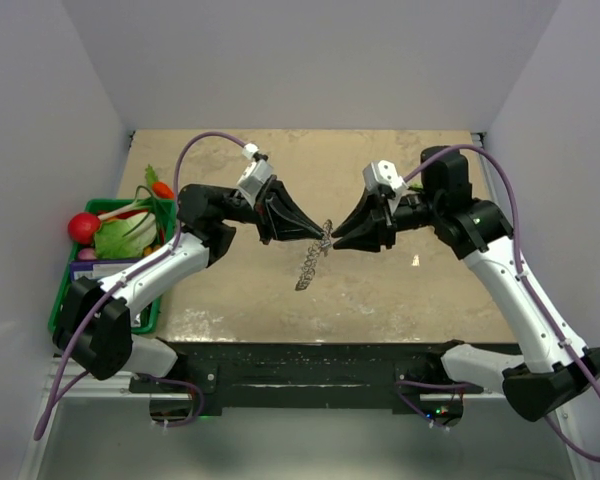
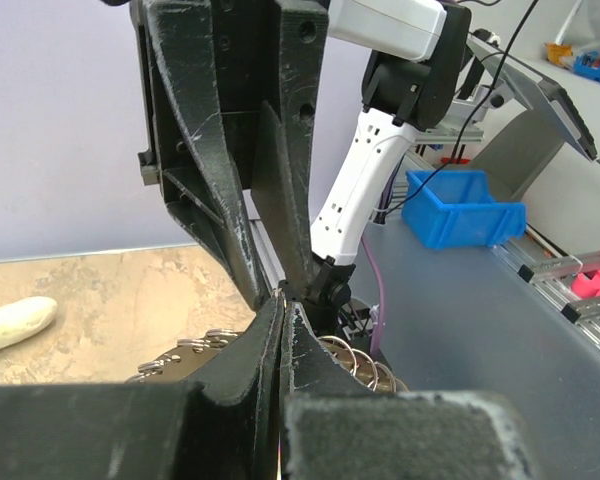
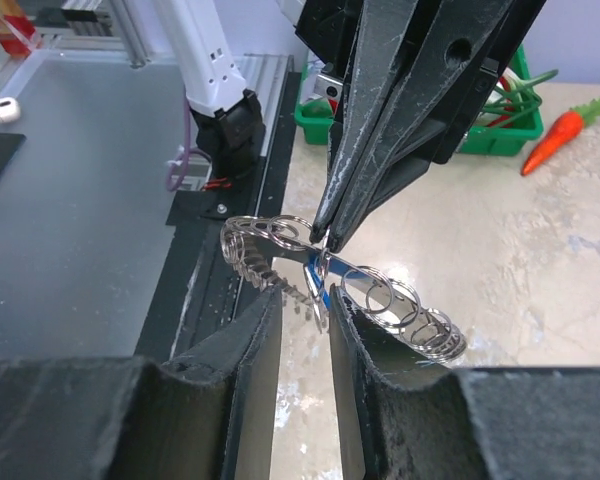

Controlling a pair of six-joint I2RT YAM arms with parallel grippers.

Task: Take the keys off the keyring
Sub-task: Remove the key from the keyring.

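Note:
The keyring (image 1: 308,268) is a string of linked silver rings that hangs above the middle of the table. My left gripper (image 1: 318,237) is shut on its upper end. In the right wrist view the left gripper (image 3: 325,238) pinches a ring, and the keyring (image 3: 410,312) sags to both sides. A small key (image 3: 332,266) with a blue head hangs just below that pinch. It sits between the tips of my right gripper (image 3: 305,300), whose jaws stand apart, close to its right-hand finger. In the left wrist view my left gripper (image 2: 283,300) is pressed together, with the keyring's rings (image 2: 352,352) behind it.
A green basket (image 1: 75,290) of toy vegetables stands at the table's left edge, with a red radish (image 1: 82,227) and a carrot (image 1: 162,189). A white radish (image 2: 10,322) lies on the beige tabletop. A black rail (image 1: 310,365) runs along the near edge.

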